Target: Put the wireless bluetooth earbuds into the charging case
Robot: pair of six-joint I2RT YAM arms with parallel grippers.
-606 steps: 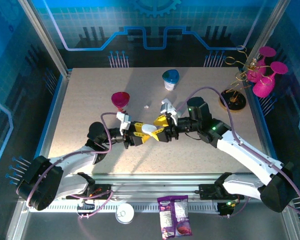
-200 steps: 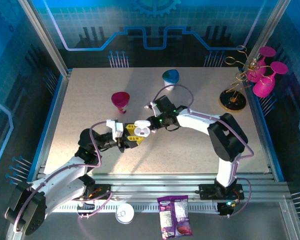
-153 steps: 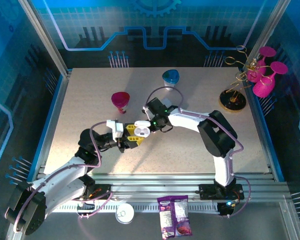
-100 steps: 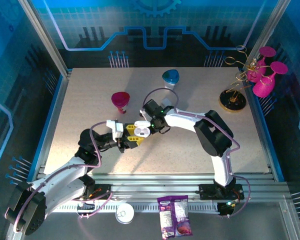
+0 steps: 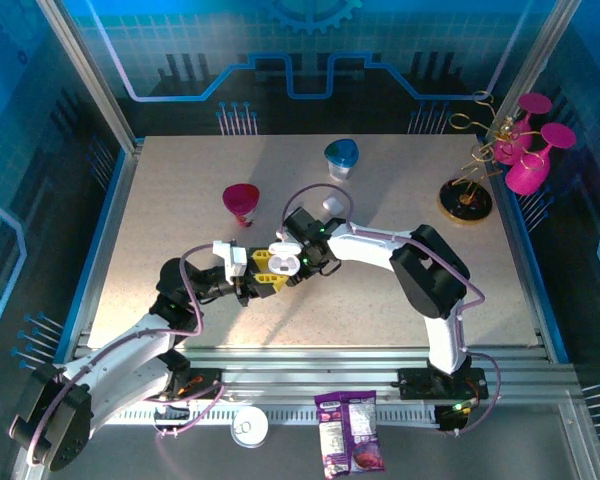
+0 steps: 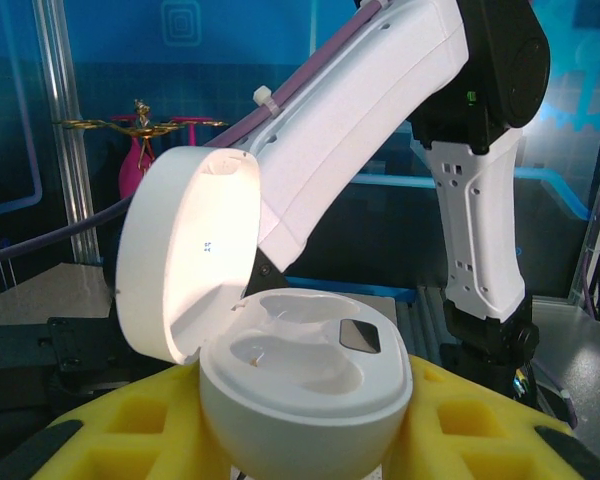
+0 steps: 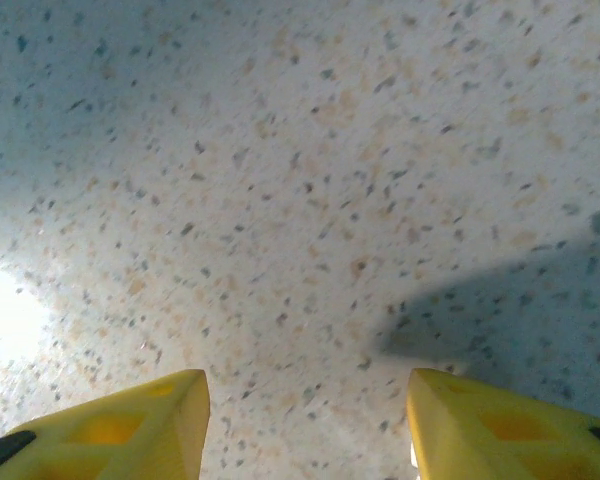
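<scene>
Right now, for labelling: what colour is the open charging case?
White charging case, best in the left wrist view.

Cut off at lower edge: charging case base, left gripper fingers, right gripper fingers. Blurred at close range: tabletop.

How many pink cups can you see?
3. One pink cup stands on the table, left of the middle. The upper rack cup and the lower rack cup are on the gold rack at the far right. More could be hidden.
</scene>
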